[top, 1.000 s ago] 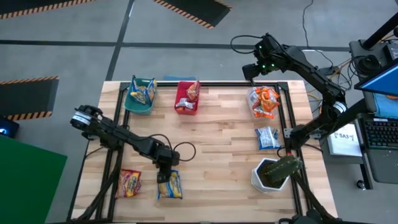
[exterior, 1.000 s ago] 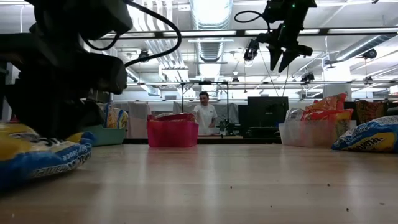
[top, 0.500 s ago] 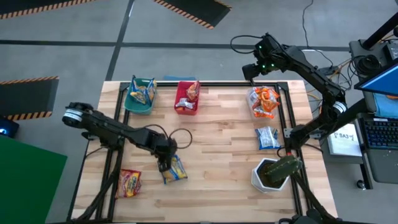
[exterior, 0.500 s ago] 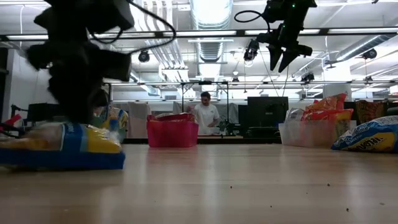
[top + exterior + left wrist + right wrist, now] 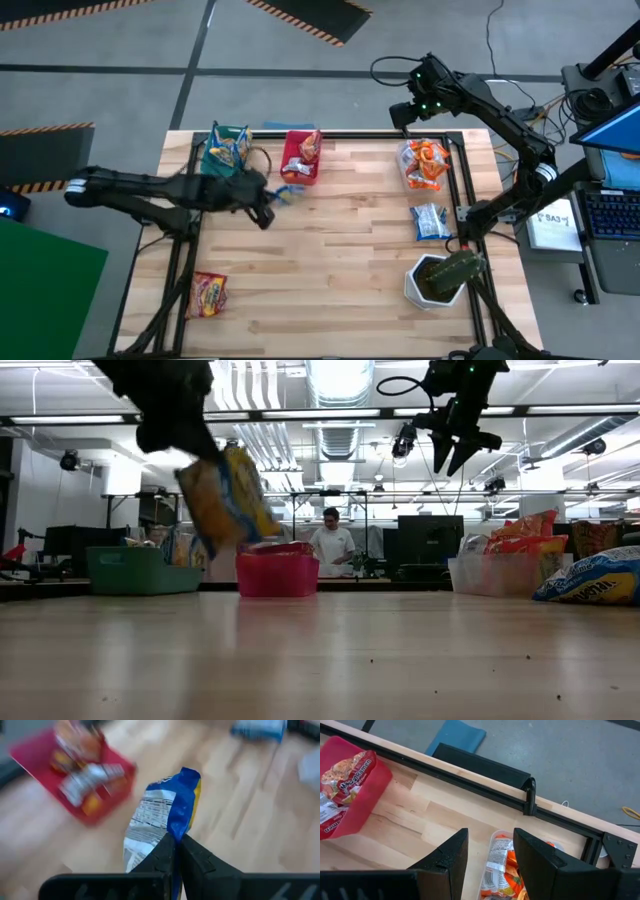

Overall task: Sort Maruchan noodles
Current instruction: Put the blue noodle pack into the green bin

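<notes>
Jaws of the left gripper (image 5: 175,842) are clamped tight on one end of a yellow-and-blue Maruchan packet (image 5: 162,815), which hangs lifted off the desk (image 5: 350,250), its long axis running straight out from the fingertips. The teal bin (image 5: 222,165) lies just beyond, the pink bin (image 5: 298,160) beside it. The left arm reaches high across; the right gripper (image 5: 487,851) hovers half-open, empty, above the clear tub (image 5: 496,865).

A red packet (image 5: 342,770) lying in the red bin (image 5: 367,790) reads "Maruchan Ramen"; other print is too blurred to read
</notes>
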Action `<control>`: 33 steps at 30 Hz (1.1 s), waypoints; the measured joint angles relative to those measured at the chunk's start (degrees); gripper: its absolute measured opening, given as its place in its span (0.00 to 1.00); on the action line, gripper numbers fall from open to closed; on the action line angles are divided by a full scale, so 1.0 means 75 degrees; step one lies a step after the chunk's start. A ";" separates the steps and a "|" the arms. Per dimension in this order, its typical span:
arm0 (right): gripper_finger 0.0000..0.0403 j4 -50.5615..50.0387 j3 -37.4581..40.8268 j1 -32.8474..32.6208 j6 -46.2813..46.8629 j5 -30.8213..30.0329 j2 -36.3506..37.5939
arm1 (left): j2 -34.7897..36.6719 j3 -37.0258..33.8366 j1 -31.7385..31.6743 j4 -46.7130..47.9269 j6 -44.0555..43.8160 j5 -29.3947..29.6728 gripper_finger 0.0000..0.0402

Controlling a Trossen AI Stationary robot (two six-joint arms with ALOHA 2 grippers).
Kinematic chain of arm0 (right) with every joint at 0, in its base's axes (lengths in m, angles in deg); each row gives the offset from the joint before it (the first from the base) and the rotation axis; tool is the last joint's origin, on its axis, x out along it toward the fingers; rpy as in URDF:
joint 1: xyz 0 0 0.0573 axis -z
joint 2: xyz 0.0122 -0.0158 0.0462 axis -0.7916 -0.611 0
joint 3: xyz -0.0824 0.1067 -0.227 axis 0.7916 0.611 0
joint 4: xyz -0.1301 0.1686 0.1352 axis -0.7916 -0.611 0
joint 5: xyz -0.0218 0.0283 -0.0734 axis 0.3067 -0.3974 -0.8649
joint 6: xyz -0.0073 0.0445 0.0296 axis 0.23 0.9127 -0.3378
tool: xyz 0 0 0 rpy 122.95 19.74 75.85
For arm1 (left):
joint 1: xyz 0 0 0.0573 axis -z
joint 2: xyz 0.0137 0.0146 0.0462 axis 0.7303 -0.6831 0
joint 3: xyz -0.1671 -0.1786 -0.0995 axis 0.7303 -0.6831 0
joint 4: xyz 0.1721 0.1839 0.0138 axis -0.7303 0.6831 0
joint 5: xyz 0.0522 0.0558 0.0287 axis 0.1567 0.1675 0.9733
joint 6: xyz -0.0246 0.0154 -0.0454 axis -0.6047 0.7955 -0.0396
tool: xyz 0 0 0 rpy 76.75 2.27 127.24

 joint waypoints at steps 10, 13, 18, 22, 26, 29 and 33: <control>0.36 0.0016 0.0000 0.0002 0.0007 -0.0003 0.0000 | 0.0467 0.1527 -0.0964 0.1342 0.0604 0.0745 0.00; 0.36 0.0017 0.0000 0.0001 0.0007 -0.0003 0.0000 | 0.0443 0.2273 -0.1409 0.2155 0.0511 0.1207 0.00; 0.36 0.0017 0.0000 0.0000 0.0005 -0.0003 0.0000 | 0.0175 0.3601 -0.2458 0.3580 0.0581 0.1907 0.00; 0.36 0.0017 0.0000 0.0003 0.0001 -0.0003 0.0000 | -0.0088 0.4264 -0.3601 0.4604 0.0661 0.1994 0.00; 0.36 0.0014 0.0000 0.0002 0.0005 -0.0003 0.0000 | -0.0342 0.4281 -0.4642 0.5100 0.0714 0.1745 0.00; 0.36 0.0014 0.0000 0.0001 0.0004 -0.0003 0.0000 | -0.0595 0.4005 -0.5216 0.5207 0.0702 0.1617 0.00; 0.36 0.0011 0.0000 0.0003 0.0007 -0.0003 0.0000 | -0.1111 0.3587 -0.5786 0.5179 0.0625 0.1399 0.00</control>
